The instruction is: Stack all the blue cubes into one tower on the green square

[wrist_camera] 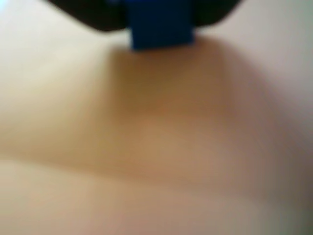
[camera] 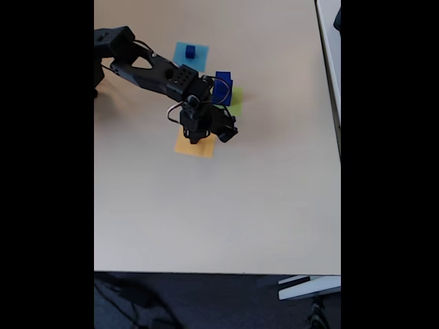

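Wrist view: the picture is blurry. A blue cube (wrist_camera: 160,27) is sitting at the top, between the dark jaws of the gripper (wrist_camera: 161,19). The jaws look like they are closing on its two sides and holding it. Below it the orange-yellow square (wrist_camera: 161,137) is showing, with shadow on it.

Fixed view: the arm (camera: 147,68) is reaching over the table (camera: 219,212). The gripper (camera: 206,133) is hanging over the orange-yellow square (camera: 195,147).

Big cube: the big cube (camera: 223,88) is sitting on the green square (camera: 235,104).

Small cube: a small cube (camera: 191,50) is waiting on the light-blue square (camera: 185,58).

Done: I think the bottom two cubes of the tower are there.

Left: two cubes, I think.

Room: lots of bare table is lying on the right and in front. The edges are far away.
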